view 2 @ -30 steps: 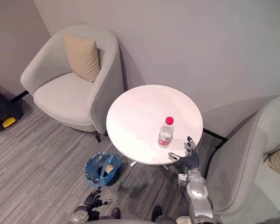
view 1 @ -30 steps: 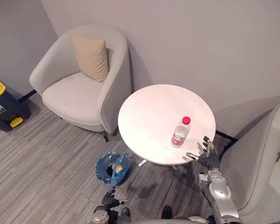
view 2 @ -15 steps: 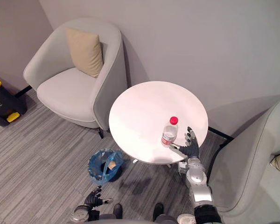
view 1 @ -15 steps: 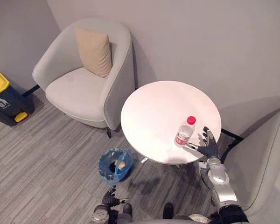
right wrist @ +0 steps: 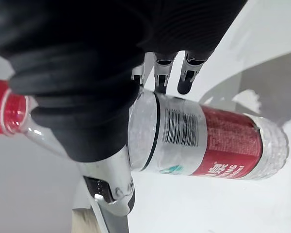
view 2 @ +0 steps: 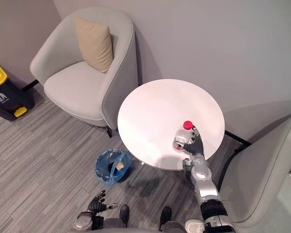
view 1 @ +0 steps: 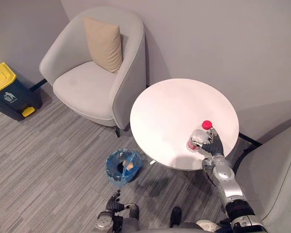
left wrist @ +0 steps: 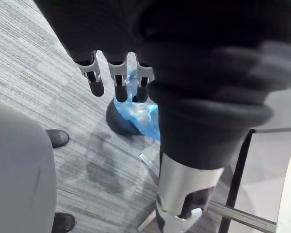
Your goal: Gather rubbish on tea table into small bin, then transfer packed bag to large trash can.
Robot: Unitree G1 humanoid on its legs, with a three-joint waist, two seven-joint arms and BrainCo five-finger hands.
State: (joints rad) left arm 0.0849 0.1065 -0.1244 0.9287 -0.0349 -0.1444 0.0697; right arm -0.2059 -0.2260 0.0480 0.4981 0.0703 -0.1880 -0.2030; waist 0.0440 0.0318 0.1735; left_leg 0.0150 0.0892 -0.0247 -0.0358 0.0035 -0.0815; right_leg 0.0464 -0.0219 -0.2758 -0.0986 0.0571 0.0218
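A clear water bottle [view 1: 199, 137] with a red cap and red label stands upright near the right front edge of the round white tea table [view 1: 174, 104]. My right hand [view 1: 214, 145] is starting to close on it from the right, the thumb crossing its front and the fingers [right wrist: 161, 69] behind it; the right wrist view has the bottle [right wrist: 208, 136] lying between thumb and fingers. A small bin lined with a blue bag [view 1: 122, 166] sits on the floor left of the table, some rubbish inside. My left hand [view 1: 114, 200] hangs low over the floor near it, fingers [left wrist: 117, 77] straight.
A dark large trash can with a yellow lid [view 1: 8, 90] stands at the far left wall. A grey armchair [view 1: 87, 90] with a beige cushion [view 1: 104, 43] is behind the bin. Another grey armchair [view 1: 276, 170] crowds the table's right side.
My right hand moved forward from beside the bottle and began to close around it. The camera shifted, so the whole scene slid right. The left hand stayed low.
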